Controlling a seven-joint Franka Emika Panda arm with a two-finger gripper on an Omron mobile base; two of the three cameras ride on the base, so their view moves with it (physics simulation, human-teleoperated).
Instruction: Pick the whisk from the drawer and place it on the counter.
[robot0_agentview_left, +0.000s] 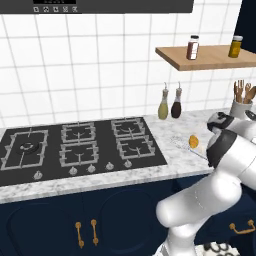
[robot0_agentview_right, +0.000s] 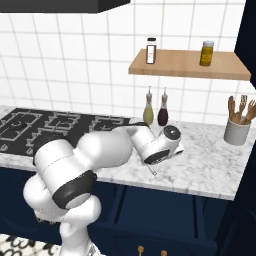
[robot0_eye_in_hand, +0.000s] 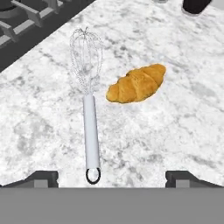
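Note:
The whisk (robot0_eye_in_hand: 90, 127) lies flat on the speckled marble counter (robot0_eye_in_hand: 175, 135), its wire head toward the cooktop and its white handle pointing back at my hand. My gripper (robot0_eye_in_hand: 112, 177) is open just above it, the two fingertips (robot0_eye_in_hand: 41, 177) standing wide apart, with the handle's ring end between them and touching neither. From the right base view the hand hovers low over the counter (robot0_agentview_right: 210, 165), and the handle tip of the whisk (robot0_agentview_right: 152, 171) pokes out beneath it. A navy drawer front with a brass handle (robot0_agentview_left: 242, 228) shows at the lower right, partly behind the arm.
A croissant (robot0_eye_in_hand: 138, 83) lies right beside the whisk's head. The black gas cooktop (robot0_agentview_left: 80, 145) fills the counter's left. Two bottles (robot0_agentview_right: 155, 111) stand at the wall, a crock of wooden utensils (robot0_agentview_right: 237, 131) at the far right, and a wooden shelf (robot0_agentview_right: 190, 65) with jars hangs above.

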